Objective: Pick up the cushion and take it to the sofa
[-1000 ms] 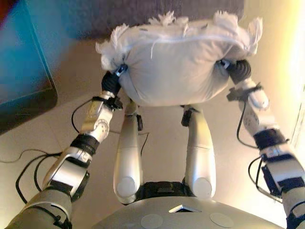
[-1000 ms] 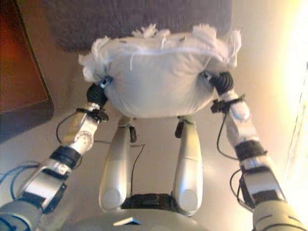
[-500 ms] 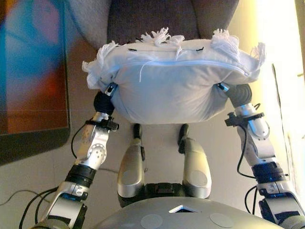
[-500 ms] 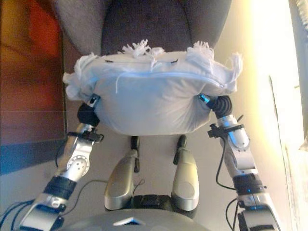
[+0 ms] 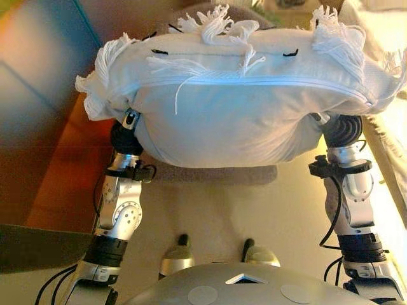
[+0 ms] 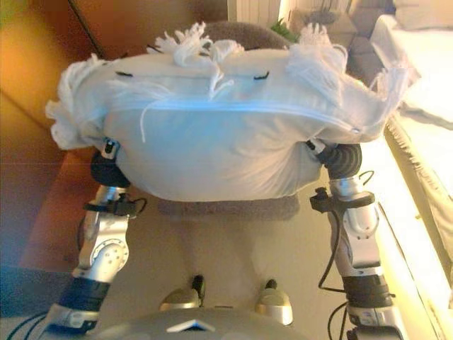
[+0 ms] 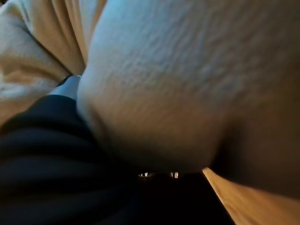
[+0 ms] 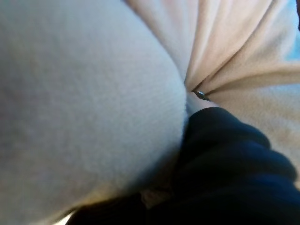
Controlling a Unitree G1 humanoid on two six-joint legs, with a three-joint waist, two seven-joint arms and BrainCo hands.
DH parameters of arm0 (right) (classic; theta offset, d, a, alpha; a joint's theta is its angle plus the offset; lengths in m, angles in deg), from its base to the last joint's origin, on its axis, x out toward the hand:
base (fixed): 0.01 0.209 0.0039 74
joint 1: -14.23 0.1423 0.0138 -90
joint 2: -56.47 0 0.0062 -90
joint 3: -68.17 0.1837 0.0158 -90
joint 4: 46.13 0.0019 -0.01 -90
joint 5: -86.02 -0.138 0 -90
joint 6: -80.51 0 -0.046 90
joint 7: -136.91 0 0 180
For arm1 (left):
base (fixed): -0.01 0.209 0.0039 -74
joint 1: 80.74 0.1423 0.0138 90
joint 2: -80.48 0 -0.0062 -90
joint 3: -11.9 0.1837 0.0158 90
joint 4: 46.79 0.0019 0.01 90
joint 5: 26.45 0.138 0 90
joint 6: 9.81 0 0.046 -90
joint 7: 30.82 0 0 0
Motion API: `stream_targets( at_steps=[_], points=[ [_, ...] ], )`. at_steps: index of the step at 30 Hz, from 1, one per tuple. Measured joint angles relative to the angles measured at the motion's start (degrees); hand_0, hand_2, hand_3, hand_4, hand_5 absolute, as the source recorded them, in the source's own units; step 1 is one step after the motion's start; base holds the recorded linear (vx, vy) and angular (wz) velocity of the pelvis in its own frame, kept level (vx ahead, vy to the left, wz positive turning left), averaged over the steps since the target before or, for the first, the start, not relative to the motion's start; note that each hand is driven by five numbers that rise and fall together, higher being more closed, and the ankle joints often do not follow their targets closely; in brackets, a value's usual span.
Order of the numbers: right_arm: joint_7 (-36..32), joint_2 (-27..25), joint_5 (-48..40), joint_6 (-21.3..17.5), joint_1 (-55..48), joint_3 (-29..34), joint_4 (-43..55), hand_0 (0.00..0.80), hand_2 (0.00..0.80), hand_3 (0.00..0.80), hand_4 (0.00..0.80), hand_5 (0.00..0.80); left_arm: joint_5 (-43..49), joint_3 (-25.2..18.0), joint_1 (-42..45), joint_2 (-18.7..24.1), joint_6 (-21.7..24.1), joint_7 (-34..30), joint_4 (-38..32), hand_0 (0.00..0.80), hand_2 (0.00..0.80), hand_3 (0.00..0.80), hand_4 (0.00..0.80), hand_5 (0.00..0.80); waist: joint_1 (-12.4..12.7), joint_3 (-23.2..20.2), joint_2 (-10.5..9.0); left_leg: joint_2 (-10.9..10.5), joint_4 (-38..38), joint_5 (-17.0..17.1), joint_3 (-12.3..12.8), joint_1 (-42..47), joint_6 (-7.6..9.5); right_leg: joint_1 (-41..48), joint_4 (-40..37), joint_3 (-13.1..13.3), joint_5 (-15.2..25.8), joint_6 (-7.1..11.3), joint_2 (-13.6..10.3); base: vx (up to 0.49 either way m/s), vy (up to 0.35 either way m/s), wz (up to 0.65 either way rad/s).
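The white cushion [image 5: 229, 108] with tassels along its far edge is held up off the floor between my two hands, close under the head camera. My left hand [image 5: 125, 136] is pressed against its left end and my right hand [image 5: 343, 130] against its right end. Metal parts of the fingers show beyond the dark ribbed covers; only the tips are hidden in the cloth. In the left wrist view the cover [image 7: 42, 154] lies against the bulging cushion [image 7: 187, 84]. The right wrist view shows its cover [image 8: 234, 159] against the cushion [image 8: 84, 93] in the same way.
A dark grey upholstered seat [image 5: 216, 173] lies ahead, mostly hidden behind the cushion. A brown wooden panel [image 5: 51, 127] stands on the left. Pale upholstered furniture [image 6: 425, 92] runs along the right. Beige floor [image 5: 210, 216] lies between me and the seat.
The whole view has shifted, so the camera has moved. The cushion, still between both hands, sits higher and larger in view and now covers most of the grey seat.
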Motion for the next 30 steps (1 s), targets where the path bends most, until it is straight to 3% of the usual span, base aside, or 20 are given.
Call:
stream_targets(
  at_steps=[9, 13, 16, 17, 18, 19, 20, 21, 22, 23, 24, 27, 30],
  points=[
    [0.9, -0.3, 0.0, 0.3, -0.3, -1.2, 0.4, 0.800, 0.800, 0.800, 0.800, 0.800, 0.0, -0.3, 0.0, 0.4, 0.0, 1.2, 0.0, 0.800, 0.800, 0.800, 0.800, 0.800, 0.0, -1.6, -0.29, 1.1, -0.1, 0.2, 0.1, -0.3, 0.32, -0.4, -0.1, 1.4, 0.5, -0.47, 1.1, -0.043, -0.150, -0.04],
    [0.4, -2.6, -0.2, 0.5, -0.1, -2.8, 0.2, 0.800, 0.800, 0.800, 0.800, 0.800, 0.0, -0.6, 1.0, 0.4, 0.7, 1.9, 0.0, 0.800, 0.800, 0.800, 0.800, 0.800, 0.6, -0.8, -1.02, 1.8, 5.3, -0.7, 1.9, -2.0, -0.34, -3.0, 3.6, 2.8, -1.0, -1.28, 1.6, -0.062, -0.183, -0.22],
    [0.2, -2.5, -0.2, 0.5, -0.2, -4.6, -0.2, 0.800, 0.800, 0.800, 0.800, 0.800, -0.1, -1.4, 1.9, 0.3, 1.5, 2.4, 0.1, 0.800, 0.800, 0.800, 0.800, 0.800, 2.0, 2.1, -3.14, 0.9, 14.9, -2.4, 3.0, -5.2, 2.50, -5.2, 9.4, 4.6, -3.7, -2.49, 0.8, 0.039, -0.049, -0.25],
    [0.2, -2.5, -0.2, 0.4, -0.1, -4.7, -0.2, 0.800, 0.800, 0.800, 0.800, 0.800, 0.0, -1.2, 2.0, 0.1, 1.6, 2.5, 0.1, 0.800, 0.800, 0.800, 0.800, 0.800, 1.8, 2.7, -2.46, 1.0, 15.4, -4.1, 2.9, -5.5, 4.34, -5.7, 10.5, 4.5, -4.1, -2.69, 0.8, 0.148, -0.021, -0.02],
    [0.2, -2.9, -0.2, 0.1, 0.1, -4.4, -0.1, 0.800, 0.800, 0.800, 0.800, 0.800, 0.0, -0.9, 2.0, -0.5, 1.8, 2.5, 0.1, 0.800, 0.800, 0.800, 0.800, 0.800, 1.8, 3.2, -1.01, 0.9, 14.9, -7.1, 2.8, -5.4, 4.58, -6.5, 11.4, 4.5, -4.1, -2.66, 1.3, 0.247, -0.008, -0.06],
    [0.3, -2.6, 0.0, 0.0, 0.5, -4.6, -0.1, 0.800, 0.800, 0.800, 0.800, 0.800, -0.1, -1.0, 2.1, -0.7, 2.2, 2.5, 0.1, 0.800, 0.800, 0.800, 0.800, 0.800, 2.0, 4.1, -0.52, 0.4, 14.3, -7.7, 1.8, -5.5, 2.44, -7.3, 12.1, 4.7, -4.0, -2.43, 1.3, 0.321, 0.007, -0.28],
    [0.8, -2.6, 0.5, 0.0, 0.9, -5.1, -0.1, 0.800, 0.800, 0.800, 0.800, 0.800, 0.0, -1.1, 2.1, -0.7, 2.6, 2.6, 0.1, 0.800, 0.800, 0.800, 0.800, 0.800, 3.2, 4.7, 0.29, 0.9, 13.7, -7.4, 1.8, -6.1, 1.82, -8.2, 14.0, 4.9, -4.0, -2.19, 1.3, 0.380, 0.025, -0.41],
    [1.4, -2.6, 1.0, 0.1, 1.4, -5.4, -0.1, 0.800, 0.800, 0.800, 0.800, 0.800, -0.1, -1.3, 2.2, -0.5, 2.7, 2.8, 0.0, 0.800, 0.800, 0.800, 0.800, 0.800, 4.4, 5.2, 0.83, 1.8, 14.2, -6.2, 2.7, -6.3, 0.30, -11.2, 23.9, 4.9, -8.2, -2.44, 1.8, 0.447, 0.055, -0.38],
    [1.9, -2.3, 1.2, 0.1, 1.3, -6.3, -0.4, 0.800, 0.800, 0.800, 0.800, 0.800, -0.1, -1.4, 2.4, 0.5, 2.9, 3.2, 0.0, 0.800, 0.800, 0.800, 0.800, 0.800, 5.0, 5.4, -0.31, 1.2, 14.7, -6.2, 2.9, -5.6, -0.49, -11.5, 31.0, 4.7, -14.2, -2.79, 1.8, 0.478, 0.076, -0.10],
    [2.0, -2.3, 1.5, 0.1, 1.9, -7.0, -0.7, 0.800, 0.800, 0.800, 0.800, 0.800, -0.1, -1.6, 2.3, 0.7, 3.5, 3.6, 0.3, 0.800, 0.800, 0.800, 0.800, 0.800, 5.8, 6.6, -1.02, 0.5, 18.0, -7.3, 2.1, -5.6, -1.26, -7.9, 27.8, 5.6, -17.5, -4.91, 2.0, 0.507, 0.097, 0.26],
    [2.3, -2.1, 1.6, 0.4, 1.9, -7.0, -1.0, 0.800, 0.800, 0.800, 0.800, 0.800, 0.0, -1.5, 2.7, -0.2, 3.7, 4.1, 0.3, 0.800, 0.800, 0.800, 0.800, 0.800, 5.8, 7.4, -0.31, 0.6, 20.9, -8.4, -0.1, -7.6, -0.92, -6.1, 26.1, 6.3, -17.1, -5.59, 3.3, 0.452, 0.104, 0.45],
    [2.4, -1.8, 1.6, 0.5, 2.0, -7.1, -1.0, 0.800, 0.800, 0.800, 0.800, 0.800, 0.0, -1.4, 2.7, -0.4, 3.7, 4.4, 0.2, 0.800, 0.800, 0.800, 0.800, 0.800, 6.7, 8.1, -0.80, -2.4, 17.5, -7.9, -1.7, -11.6, -0.34, -5.2, 24.3, 9.6, -16.7, -5.95, 3.7, 0.481, 0.152, 0.40],
    [2.4, -1.8, 1.6, 0.7, 2.0, -7.4, -1.0, 0.800, 0.800, 0.800, 0.800, 0.800, 0.0, -1.5, 2.7, -0.5, 3.9, 4.5, 0.3, 0.800, 0.800, 0.800, 0.800, 0.800, 8.7, 9.7, 0.20, 0.1, 11.5, -6.9, -5.7, -11.5, 0.36, -1.4, 22.6, 13.7, -17.6, -4.97, 4.9, 0.506, 0.210, -0.03]
  ],
)
